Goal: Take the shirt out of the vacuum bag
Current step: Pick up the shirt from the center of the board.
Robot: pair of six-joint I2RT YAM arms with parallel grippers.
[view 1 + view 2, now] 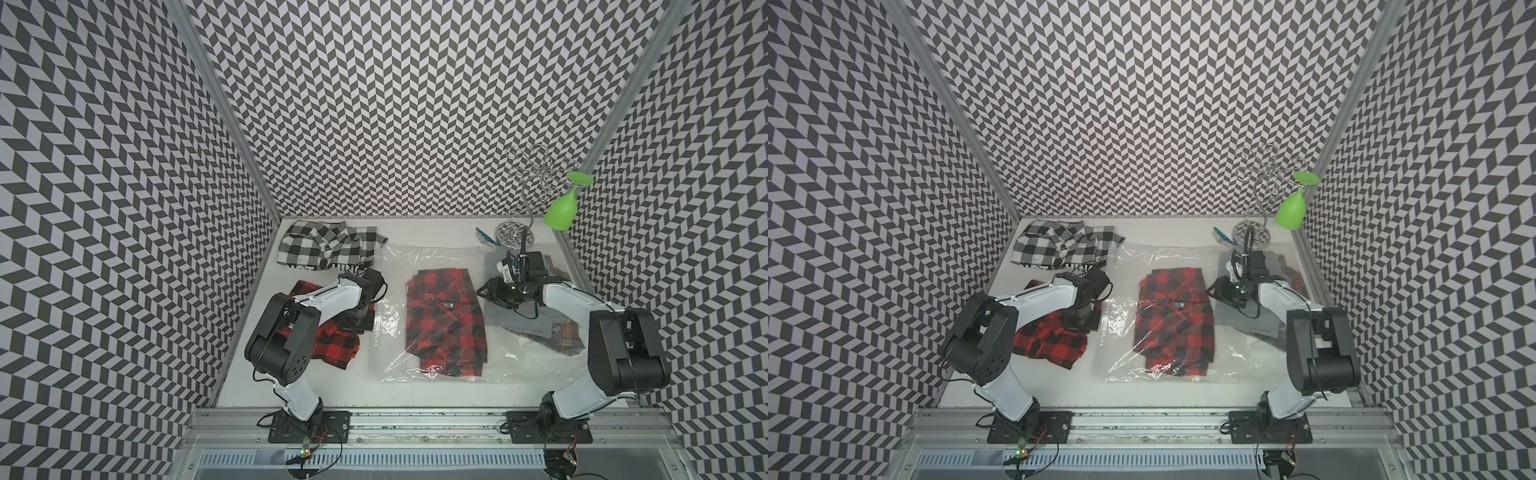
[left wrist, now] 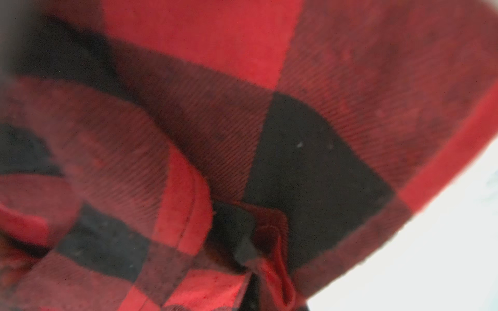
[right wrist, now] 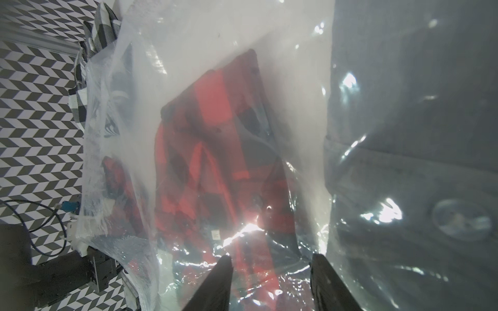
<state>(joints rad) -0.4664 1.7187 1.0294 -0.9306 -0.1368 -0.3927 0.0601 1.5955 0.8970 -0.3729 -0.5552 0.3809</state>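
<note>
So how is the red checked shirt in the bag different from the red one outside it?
The bagged shirt sits inside the clear vacuum bag; the loose shirt lies outside it, partly under the left arm. The bagged shirt is folded flat; the loose shirt is rumpled. Both have red-and-black checks.

White table [image 1: 324, 386]: vacuum bag [image 1: 436, 259] centre, black-white shirt [image 1: 328, 245] rear, red shirt [image 1: 332, 349] left.

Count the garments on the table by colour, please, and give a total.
Red-and-black check: 2, loose shirt, bagged shirt
Black-and-white check shirt: 1
Grey garment: 1
Muted plaid garment, partly hidden: 1
Total: 5
</note>
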